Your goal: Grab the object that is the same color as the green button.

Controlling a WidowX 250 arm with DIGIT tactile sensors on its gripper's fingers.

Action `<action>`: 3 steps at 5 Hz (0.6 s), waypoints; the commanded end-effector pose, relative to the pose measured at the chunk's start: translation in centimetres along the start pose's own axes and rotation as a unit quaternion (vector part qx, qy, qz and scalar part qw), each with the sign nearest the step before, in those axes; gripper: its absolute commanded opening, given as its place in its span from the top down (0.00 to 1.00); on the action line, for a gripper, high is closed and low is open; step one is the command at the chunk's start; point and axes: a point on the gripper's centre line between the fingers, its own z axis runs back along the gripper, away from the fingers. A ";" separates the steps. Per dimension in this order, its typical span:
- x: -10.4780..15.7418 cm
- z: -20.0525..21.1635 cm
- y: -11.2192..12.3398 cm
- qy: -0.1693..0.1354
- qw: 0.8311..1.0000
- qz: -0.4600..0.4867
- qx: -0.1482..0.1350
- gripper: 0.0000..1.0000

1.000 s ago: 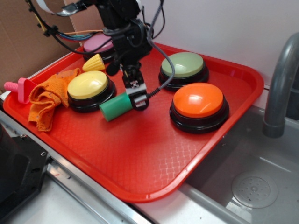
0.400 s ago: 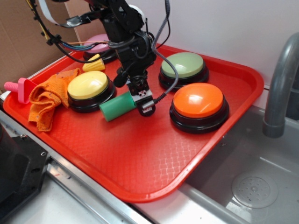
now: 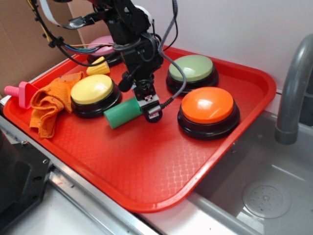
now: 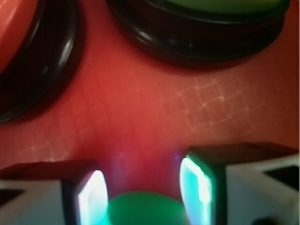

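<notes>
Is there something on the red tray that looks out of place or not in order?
Little stands out. The orange cloth lies crumpled at the tray's left edge, partly against the yellow button. The green cylinder lies on its side, its end held between the gripper's jaws. No spill or damage shows.

The exterior camera sits above and in front of the red tray (image 3: 146, 166), angled downward and wide enough to take in the whole tray, the sink basin (image 3: 264, 196) and the faucet (image 3: 293, 88) at the right edge. The wrist camera is mounted on the arm just behind the gripper (image 4: 140, 185), facing down and forward at very close range, so the picture is blurred. Both views share the patch of tray between the green button (image 3: 191, 68) (image 4: 220, 5) and the orange button (image 3: 208, 105) (image 4: 11, 26), together with the teal-green cylinder (image 3: 122, 112) (image 4: 145, 208).
</notes>
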 end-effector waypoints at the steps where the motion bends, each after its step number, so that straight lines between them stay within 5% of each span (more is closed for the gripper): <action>1: 1.9 4.5 -0.3 -0.008 0.999 -0.023 -0.033 1.00; 3: 0.7 11.0 2.2 -0.022 0.999 0.018 -0.024 1.00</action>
